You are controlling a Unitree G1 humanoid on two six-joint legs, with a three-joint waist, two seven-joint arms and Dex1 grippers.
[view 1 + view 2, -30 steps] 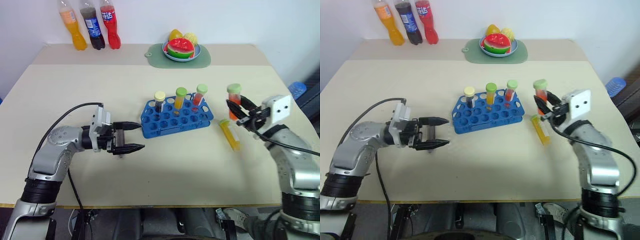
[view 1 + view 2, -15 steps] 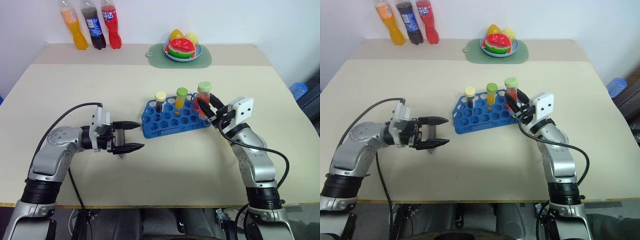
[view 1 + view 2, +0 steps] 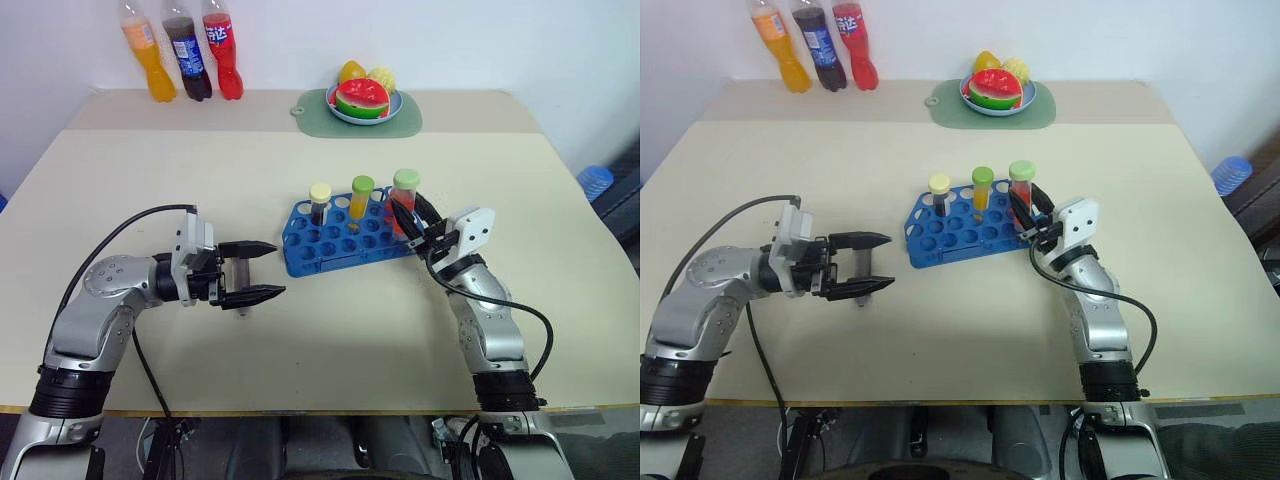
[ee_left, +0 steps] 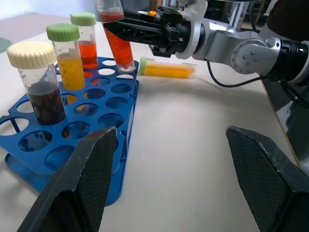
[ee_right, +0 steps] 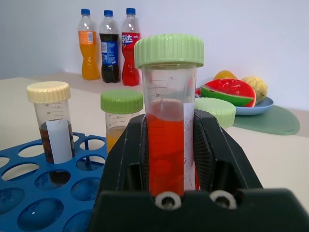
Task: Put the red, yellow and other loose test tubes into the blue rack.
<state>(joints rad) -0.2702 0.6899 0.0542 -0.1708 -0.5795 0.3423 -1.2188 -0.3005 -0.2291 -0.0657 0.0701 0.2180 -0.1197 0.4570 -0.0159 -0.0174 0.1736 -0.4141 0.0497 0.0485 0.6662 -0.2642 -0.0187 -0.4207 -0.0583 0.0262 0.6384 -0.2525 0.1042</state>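
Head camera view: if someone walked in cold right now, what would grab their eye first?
Probably the right gripper, jaws shut on a green-capped red tube at the right end of the blue rack, where three capped tubes already stand. Next, the left gripper, jaws wide open, hovers just left of the rack. Third, a yellow tube lies loose on the table to the right of the rack.
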